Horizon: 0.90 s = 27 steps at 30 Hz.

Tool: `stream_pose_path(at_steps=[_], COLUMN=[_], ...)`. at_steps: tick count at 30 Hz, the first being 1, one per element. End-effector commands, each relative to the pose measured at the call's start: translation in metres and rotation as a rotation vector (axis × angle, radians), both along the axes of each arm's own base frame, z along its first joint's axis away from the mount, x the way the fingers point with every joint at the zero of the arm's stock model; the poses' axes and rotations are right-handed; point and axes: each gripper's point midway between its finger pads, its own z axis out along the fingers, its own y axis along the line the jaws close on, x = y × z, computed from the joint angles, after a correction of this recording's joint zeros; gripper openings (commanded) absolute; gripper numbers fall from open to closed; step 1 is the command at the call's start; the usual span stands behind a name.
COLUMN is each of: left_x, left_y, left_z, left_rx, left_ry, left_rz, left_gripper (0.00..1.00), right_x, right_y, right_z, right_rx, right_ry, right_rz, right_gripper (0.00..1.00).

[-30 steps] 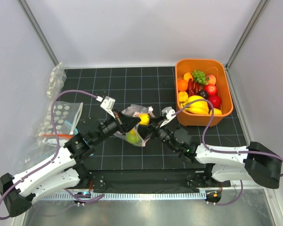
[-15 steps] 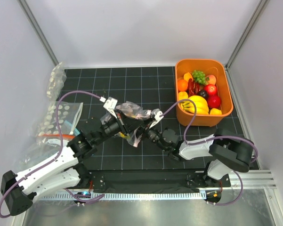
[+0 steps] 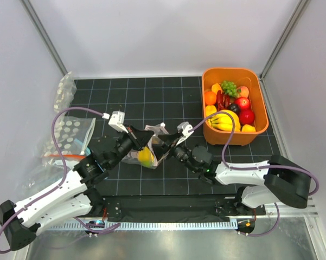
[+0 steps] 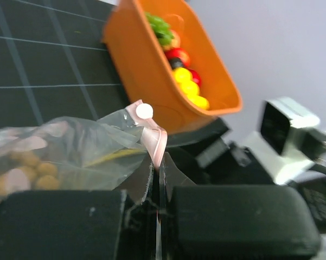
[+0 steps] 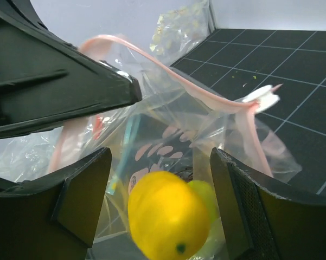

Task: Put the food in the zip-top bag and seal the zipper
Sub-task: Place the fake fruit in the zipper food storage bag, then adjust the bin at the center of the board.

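One lemon [image 5: 165,214] now inside bag [image 5: 234,129]

— From where does the top external view look?
— From high above and behind the arm bases. It tilts down over the whole tabletop [image 3: 152,97], far enough off to take in the orange tub [image 3: 231,70] and the side walls.
— And the left wrist camera?
— It sits right behind the left end effector [image 4: 157,197], very near, facing across to that tub.
— The right wrist one?
— It sits close behind the right end effector [image 5: 160,206], looking between its fingers toward the tabletop's far left corner.
— What do they share?
— All three see the zip-top bag [image 5: 206,124]. The overhead and left wrist views both see the tub.
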Motion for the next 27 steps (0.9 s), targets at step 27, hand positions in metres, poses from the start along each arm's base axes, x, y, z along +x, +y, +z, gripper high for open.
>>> stream_pose_path(at_steps=[27], left_x=[0.037], left_y=[0.081], left_z=[-0.004], left_rx=[0.136], left_ry=[0.022], left_rz=[0.468], left_gripper=[0.01], right_x=[0.033], right_y=[-0.011], right_z=[-0.024], right_rx=[-0.313], right_ry=[0.342], right_rz=[-0.261], right_gripper=[0.55])
